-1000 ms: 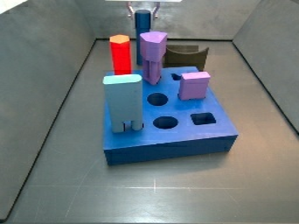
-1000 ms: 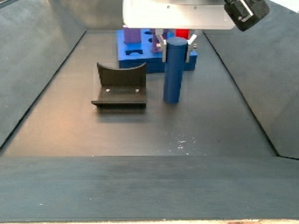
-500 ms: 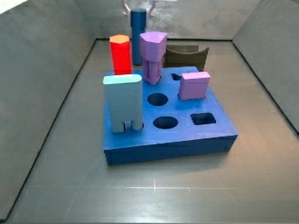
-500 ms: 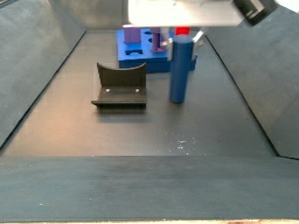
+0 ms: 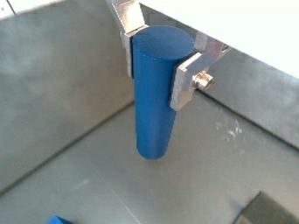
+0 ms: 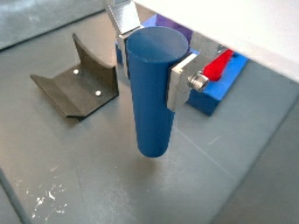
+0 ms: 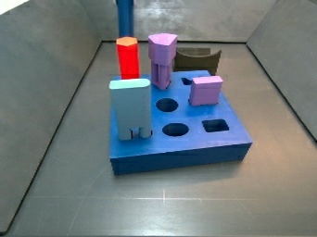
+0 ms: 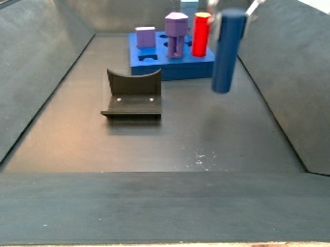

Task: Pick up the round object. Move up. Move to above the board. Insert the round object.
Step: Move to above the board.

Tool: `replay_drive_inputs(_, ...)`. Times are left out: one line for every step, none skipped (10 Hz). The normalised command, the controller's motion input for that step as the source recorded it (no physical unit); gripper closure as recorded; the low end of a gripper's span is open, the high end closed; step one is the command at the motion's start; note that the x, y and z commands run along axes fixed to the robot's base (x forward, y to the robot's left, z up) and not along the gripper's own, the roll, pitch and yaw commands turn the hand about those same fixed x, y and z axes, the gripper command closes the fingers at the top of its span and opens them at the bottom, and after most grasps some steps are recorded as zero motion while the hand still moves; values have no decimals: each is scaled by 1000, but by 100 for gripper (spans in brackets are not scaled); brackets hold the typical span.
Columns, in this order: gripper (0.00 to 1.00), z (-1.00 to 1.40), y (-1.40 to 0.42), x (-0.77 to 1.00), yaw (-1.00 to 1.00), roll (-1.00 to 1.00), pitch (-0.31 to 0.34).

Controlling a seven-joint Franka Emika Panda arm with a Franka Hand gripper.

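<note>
Jaws of the gripper [image 5: 156,54] pinch the round object [image 5: 155,92] (airborne), fixture [image 6: 75,79] nearby.

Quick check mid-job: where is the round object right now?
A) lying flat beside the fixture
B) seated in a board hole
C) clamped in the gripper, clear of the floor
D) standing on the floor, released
C: the gripper has its fingers closed on the round object, whose bottom end hangs above the floor in a side view.

The round object [image 5: 155,92] looks like smooth, matt blue plastic, clamped high off the floor in the gripper [image 6: 149,59] between flat, bright brushed-metal fingers [image 6: 183,80]. The board [image 7: 186,139] looks equally matt plastic. The floor [image 8: 168,145] is dull grey, faintly scuffed; the fixture [image 8: 131,95] is dark and matt.
</note>
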Motion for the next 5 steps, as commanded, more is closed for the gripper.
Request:
replay_drive_inputs(100, 856, -9, -233, 23, 93, 31)
replay_drive_inputs(100, 611, -2, -134, 21, 90, 36)
replay_drive_inputs(100, 424, 1, -85, 21, 86, 40)
replay_drive_inputs(100, 246, 4, -45, 21, 82, 51)
replay_drive_inputs(100, 326, -1000, 359, -246, 18, 45)
